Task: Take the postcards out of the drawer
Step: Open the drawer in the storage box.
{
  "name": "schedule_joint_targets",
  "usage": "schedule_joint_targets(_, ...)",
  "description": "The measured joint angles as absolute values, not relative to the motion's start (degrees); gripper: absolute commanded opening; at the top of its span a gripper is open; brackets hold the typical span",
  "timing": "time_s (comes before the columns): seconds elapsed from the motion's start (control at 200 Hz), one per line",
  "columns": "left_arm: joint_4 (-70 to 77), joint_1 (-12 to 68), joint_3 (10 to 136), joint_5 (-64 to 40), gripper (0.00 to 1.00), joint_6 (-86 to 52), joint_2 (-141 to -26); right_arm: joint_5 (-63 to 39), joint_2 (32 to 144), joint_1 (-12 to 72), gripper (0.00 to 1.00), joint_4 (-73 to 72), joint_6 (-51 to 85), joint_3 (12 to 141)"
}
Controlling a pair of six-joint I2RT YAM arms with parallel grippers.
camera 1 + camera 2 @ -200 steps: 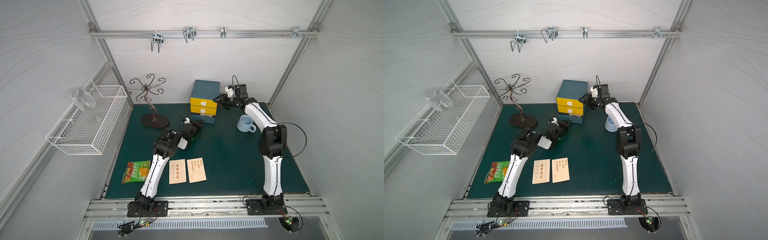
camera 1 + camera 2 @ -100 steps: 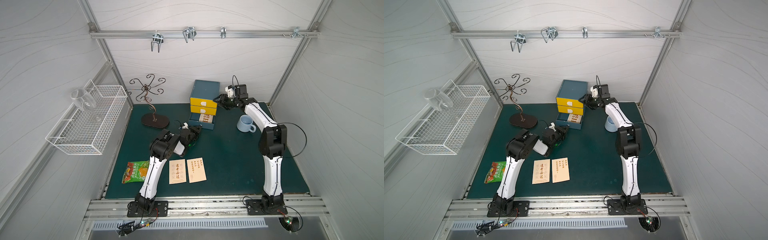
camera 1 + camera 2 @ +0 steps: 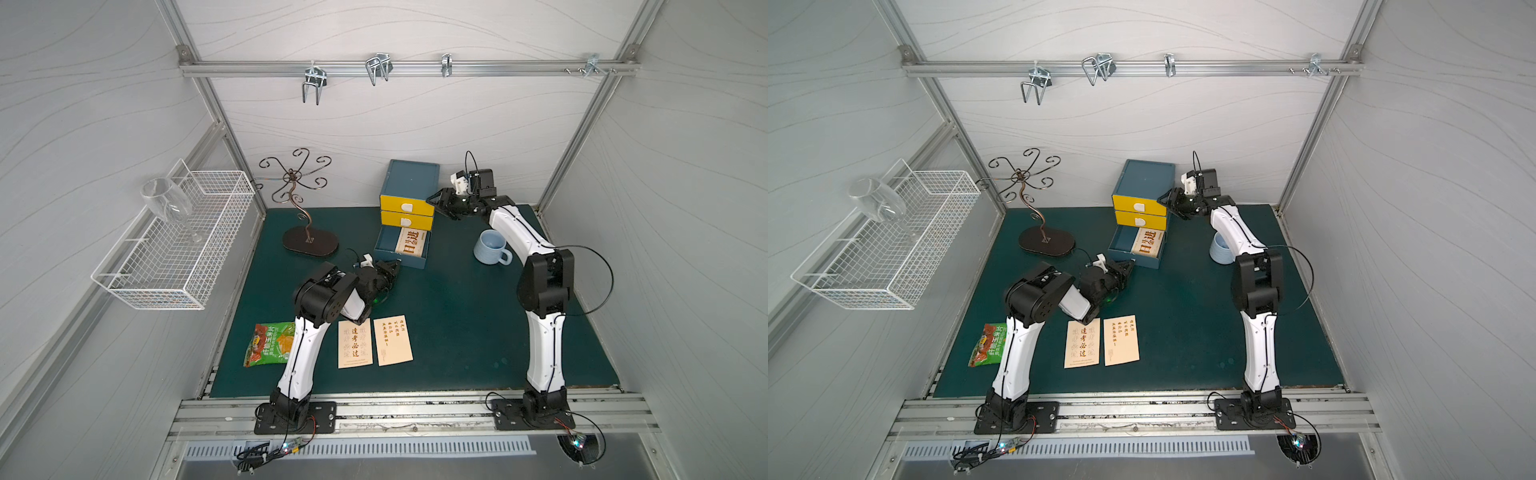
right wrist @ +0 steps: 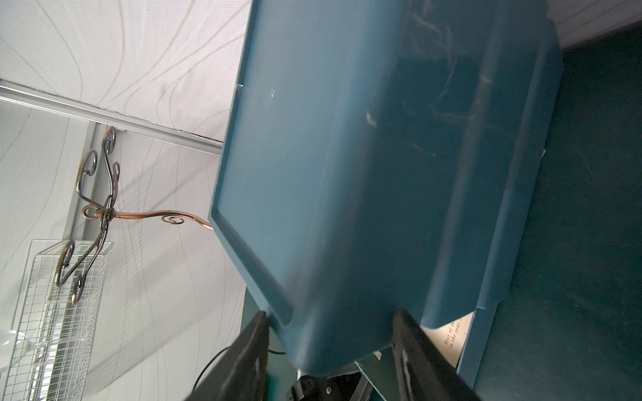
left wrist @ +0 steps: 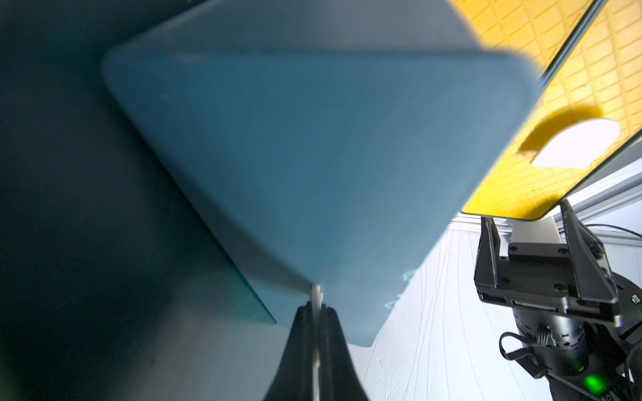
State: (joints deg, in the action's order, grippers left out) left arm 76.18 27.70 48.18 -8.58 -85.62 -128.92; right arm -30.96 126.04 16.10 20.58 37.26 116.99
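Observation:
The blue bottom drawer of the small cabinet stands pulled out. One of the postcards, with large bold characters, lies inside it. Two more postcards lie flat on the green mat near the front. My left gripper is at the drawer's front wall, shut on its thin white pull tab. My right gripper is at the cabinet's upper right corner, with a finger on each side of that corner.
A light blue mug stands right of the drawer, beside my right arm. A green-and-orange snack packet lies at the mat's front left. A curly metal stand is at the back left. A wire basket holding a wine glass hangs on the left wall.
My left gripper has drawn back toward the front with the tab, and the bottom drawer has slid open, uncovering the card inside. The right arm has not moved.

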Motion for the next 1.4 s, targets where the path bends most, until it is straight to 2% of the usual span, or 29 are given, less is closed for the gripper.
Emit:
schedule_joint_targets(0.62, 77.06, 29.06, 44.49, -7.92, 0.00, -85.69, -127.33, -31.11, 125.67, 16.10, 0.58, 19.70, 37.76, 116.05)
schedule_joint_targets(0.79, 76.82, 29.06, 44.34, -7.92, 0.21, -85.78, -127.04, -31.07, 125.56, 16.10, 0.58, 19.53, 37.76, 115.83)
schedule_joint_targets(1.066, 73.84, 29.15, 41.74, -8.01, 0.46, -83.88, -122.06, -30.94, 125.49, 16.08, 0.60, 19.53, 37.76, 115.68)
schedule_joint_targets(1.396, 68.34, 29.10, 39.29, -8.49, 0.51, -79.57, -113.19, -30.89, 125.40, 15.79, 0.62, 19.70, 37.69, 115.52)
